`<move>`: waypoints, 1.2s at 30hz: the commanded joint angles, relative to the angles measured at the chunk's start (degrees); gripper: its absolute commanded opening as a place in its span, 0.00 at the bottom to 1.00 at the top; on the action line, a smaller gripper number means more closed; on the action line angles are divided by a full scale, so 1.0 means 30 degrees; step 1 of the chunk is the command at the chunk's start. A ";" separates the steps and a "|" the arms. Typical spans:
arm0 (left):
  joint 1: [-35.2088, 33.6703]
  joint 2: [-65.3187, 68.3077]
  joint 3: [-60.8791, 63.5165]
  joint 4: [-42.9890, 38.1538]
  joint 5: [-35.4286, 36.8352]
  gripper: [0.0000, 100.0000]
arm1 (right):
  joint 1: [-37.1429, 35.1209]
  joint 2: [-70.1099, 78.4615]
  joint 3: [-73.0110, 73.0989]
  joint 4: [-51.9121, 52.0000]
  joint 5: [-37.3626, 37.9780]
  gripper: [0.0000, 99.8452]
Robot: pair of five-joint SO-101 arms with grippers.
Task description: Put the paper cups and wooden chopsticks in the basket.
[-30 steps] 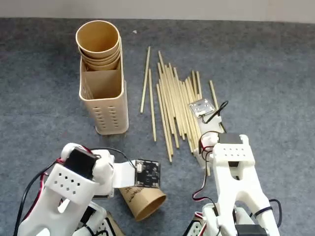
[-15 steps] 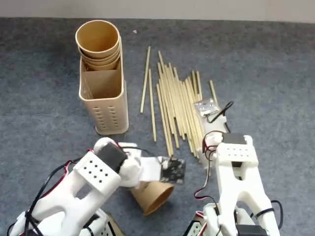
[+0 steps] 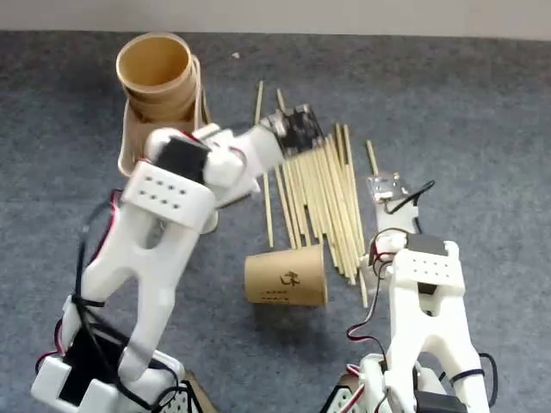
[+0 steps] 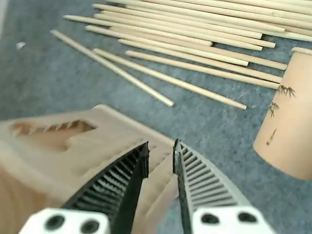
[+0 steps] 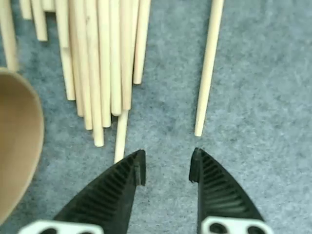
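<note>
A tan slotted basket point(image 3: 129, 146) leans at the back left with stacked paper cups point(image 3: 155, 69) in it. One more paper cup point(image 3: 286, 277) lies on its side mid-table, next to a spread of wooden chopsticks point(image 3: 323, 198). My left gripper point(image 4: 160, 144) hovers just over the basket point(image 4: 63, 151) wall, narrowly open and holding nothing; the lying cup point(image 4: 287, 122) is off to its side. My right gripper point(image 5: 167, 158) is open above the carpet at the near ends of the chopsticks point(image 5: 97, 58), with one lone chopstick point(image 5: 207, 68) just beyond a fingertip and the cup point(image 5: 17, 146) beside it.
Grey carpet covers the table. My left arm point(image 3: 164, 198) stretches across the basket's front and hides most of it. Two chopsticks point(image 3: 258, 146) lie apart between basket and pile. Bare carpet lies to the far right and far left.
My left arm swung from the near edge up to the basket, leaving the cup, which rolled toward the chopsticks. The basket shifted left and tilted. The right arm crept slightly to the right.
</note>
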 commanded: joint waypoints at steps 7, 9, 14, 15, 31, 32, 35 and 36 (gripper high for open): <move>0.0190 0.0015 -0.7311 0.4894 0.1026 0.11 | -0.2154 -0.0132 -0.0044 -0.0073 -0.0176 0.17; -0.0718 0.0015 -0.8278 0.4923 0.2286 0.11 | -0.2564 0.0015 -0.0015 -0.0073 -0.0147 0.17; -0.4733 -0.1128 -1.1473 0.4952 0.4923 0.11 | -0.3678 -0.0015 0.1304 -0.0132 -0.0088 0.17; -0.5582 -0.1538 -1.1824 0.4952 0.5304 0.11 | -0.3795 -0.0015 0.1421 -0.0044 0.0205 0.17; -1.1648 -0.4264 -0.5143 0.3048 0.5685 0.11 | -0.3297 -0.8015 -0.3238 0.6198 -0.4015 0.17; -1.1678 -0.4264 -0.4908 0.2930 0.5685 0.11 | -0.2945 -0.8278 -0.3209 0.6198 -0.4044 0.17; -1.1678 -0.4234 -0.4293 0.2901 0.5685 0.11 | -0.3971 -0.8513 -0.3092 0.6755 -0.4044 0.17; -1.1678 -0.4234 -0.4088 0.2872 0.5685 0.11 | -0.5055 -0.8571 -0.3267 0.7106 -0.4015 0.17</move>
